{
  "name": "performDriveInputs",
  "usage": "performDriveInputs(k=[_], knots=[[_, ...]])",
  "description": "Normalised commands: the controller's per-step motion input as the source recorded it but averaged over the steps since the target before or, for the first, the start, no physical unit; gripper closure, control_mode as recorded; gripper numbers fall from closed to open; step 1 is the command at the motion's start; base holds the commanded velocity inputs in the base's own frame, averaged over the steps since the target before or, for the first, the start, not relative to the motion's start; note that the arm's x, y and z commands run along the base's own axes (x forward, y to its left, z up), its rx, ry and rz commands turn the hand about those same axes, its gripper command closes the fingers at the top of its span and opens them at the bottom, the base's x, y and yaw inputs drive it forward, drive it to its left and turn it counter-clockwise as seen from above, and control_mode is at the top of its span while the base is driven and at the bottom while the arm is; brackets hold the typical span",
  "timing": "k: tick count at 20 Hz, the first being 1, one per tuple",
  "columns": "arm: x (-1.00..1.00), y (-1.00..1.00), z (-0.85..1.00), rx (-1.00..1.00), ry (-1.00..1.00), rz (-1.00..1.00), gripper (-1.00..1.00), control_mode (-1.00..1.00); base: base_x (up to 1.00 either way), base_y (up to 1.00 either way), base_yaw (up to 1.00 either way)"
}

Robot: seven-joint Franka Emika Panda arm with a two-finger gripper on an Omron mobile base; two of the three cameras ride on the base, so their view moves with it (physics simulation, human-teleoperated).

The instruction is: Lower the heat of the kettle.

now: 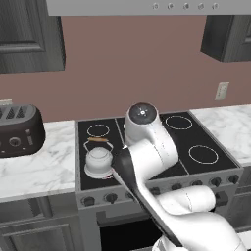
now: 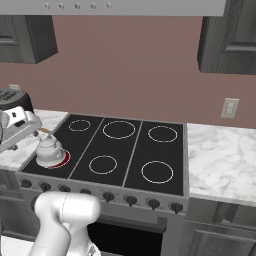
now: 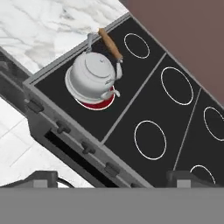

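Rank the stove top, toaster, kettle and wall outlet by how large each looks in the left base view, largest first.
1. Stove top, largest though the arm covers its middle.
2. Toaster, cut by the left edge.
3. Kettle.
4. Wall outlet, smallest; it sits farther back, so nearness partly explains this.

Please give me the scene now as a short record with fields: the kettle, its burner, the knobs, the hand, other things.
kettle: silver kettle stands on the front left burner of the stove
burner: glows red under the kettle; the other rings are dark
knobs: row of dark knobs along the stove front, none touched
hand: hand above the stove front, apart from the knobs; jaws apart, empty
other: dark toaster on the left counter
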Motion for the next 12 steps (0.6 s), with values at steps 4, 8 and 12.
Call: performDriveInputs(k=[4,8,12], knots=[[-0.31,0.99,-0.21,-0.44,0.0,0.29,-1.0,-1.0,0.0,0.0,0.0],[-0.18,0.79,-0.4,-0.44,0.0,0.24,-1.0,-1.0,0.0,0.0,0.0],[-0.09,0.61,-0.74,-0.42,-0.01,0.25,-1.0,-1.0,0.0,0.0,0.0]])
